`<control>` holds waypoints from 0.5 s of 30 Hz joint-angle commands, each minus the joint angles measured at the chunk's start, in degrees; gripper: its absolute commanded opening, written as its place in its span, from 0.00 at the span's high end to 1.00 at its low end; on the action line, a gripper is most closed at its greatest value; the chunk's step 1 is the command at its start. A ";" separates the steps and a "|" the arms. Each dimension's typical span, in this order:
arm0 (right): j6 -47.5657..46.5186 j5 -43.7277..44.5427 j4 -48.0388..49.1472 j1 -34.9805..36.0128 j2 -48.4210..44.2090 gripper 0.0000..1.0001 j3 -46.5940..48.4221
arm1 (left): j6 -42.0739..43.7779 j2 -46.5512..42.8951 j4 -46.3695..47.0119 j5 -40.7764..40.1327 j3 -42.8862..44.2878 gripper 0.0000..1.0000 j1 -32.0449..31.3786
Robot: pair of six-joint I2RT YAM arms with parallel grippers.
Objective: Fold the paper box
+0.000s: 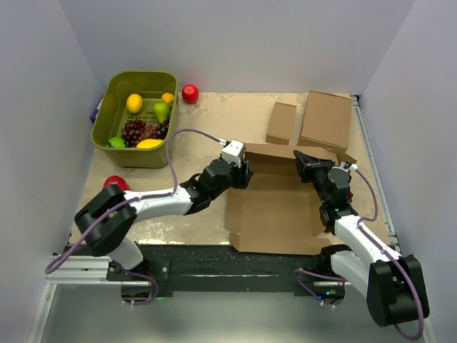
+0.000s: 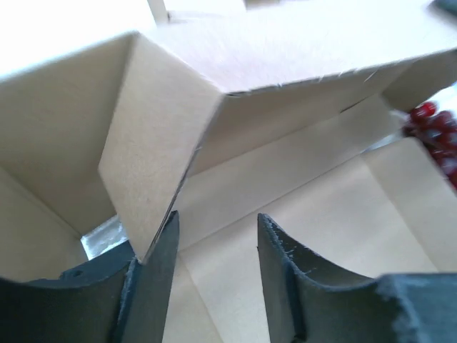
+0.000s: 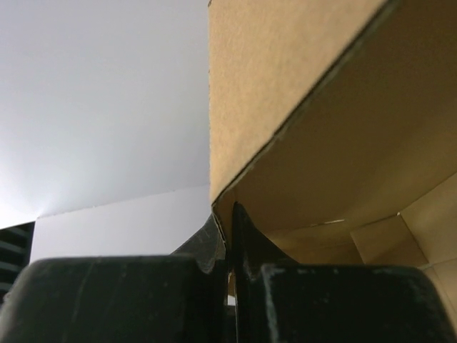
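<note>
The paper box [image 1: 275,207] lies mid-table as a brown cardboard sheet with its far wall and side flaps raised. At its far left corner my left gripper [image 1: 246,174] stands open. In the left wrist view the gripper [image 2: 218,218] has only the box floor between its fingers. A raised flap [image 2: 153,143] hangs just outside the left finger. My right gripper [image 1: 303,158] is at the far right corner. The right wrist view shows it [image 3: 230,214] shut on the edge of an upright cardboard flap [image 3: 285,71] of the paper box.
A green basket [image 1: 143,74] of fruit stands at the far left, with a red apple [image 1: 190,93] beside it and another red fruit [image 1: 114,184] near the left arm. A small narrow brown box [image 1: 282,123] and a medium flat brown box [image 1: 327,119] lie behind the paper box.
</note>
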 commanded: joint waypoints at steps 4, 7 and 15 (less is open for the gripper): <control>0.46 0.27 -4.13 0.26 -0.18 1.00 -1.59 | 2.55 -12.71 -4.11 -1.24 -5.07 0.44 -0.35; 0.37 0.36 -4.13 0.26 -0.18 1.00 -1.67 | 1.93 -15.18 -7.54 -6.76 -6.39 0.45 -0.35; 0.19 0.53 -4.48 0.35 -0.18 1.00 -1.41 | -0.08 -20.02 -10.36 -11.17 -10.52 0.45 -0.53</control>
